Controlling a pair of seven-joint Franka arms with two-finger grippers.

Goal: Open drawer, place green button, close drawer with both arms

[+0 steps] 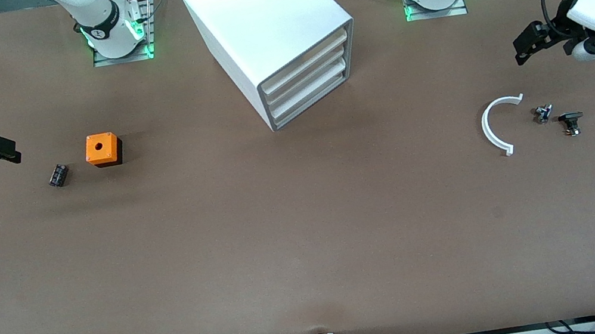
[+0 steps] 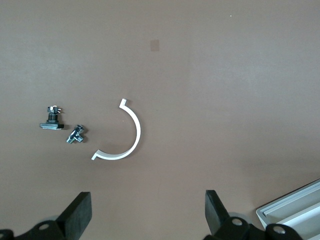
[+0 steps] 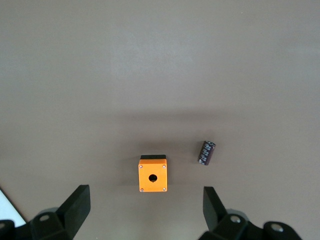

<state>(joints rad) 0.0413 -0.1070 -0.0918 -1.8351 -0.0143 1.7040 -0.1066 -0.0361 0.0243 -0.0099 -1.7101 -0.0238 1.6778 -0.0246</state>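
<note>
The white cabinet (image 1: 267, 21) stands at the robots' side of the table, midway between the two bases. Its three stacked fronts are all shut; the drawer (image 1: 310, 99) is the lowest. No green-capped button shows in any view. My left gripper (image 1: 525, 44) hangs open and empty over the table toward the left arm's end; its wrist view shows its fingers wide apart (image 2: 147, 212). My right gripper (image 1: 7, 149) hangs open and empty toward the right arm's end, with the orange cube just ahead of it in its wrist view (image 3: 145, 207).
An orange cube with a hole (image 1: 102, 149) and a small black cylinder (image 1: 57, 174) lie near the right gripper. A white half-ring (image 1: 493, 128) and two small dark metal parts (image 1: 542, 114) (image 1: 571, 122) lie near the left gripper. A cabinet corner (image 2: 295, 210) shows in the left wrist view.
</note>
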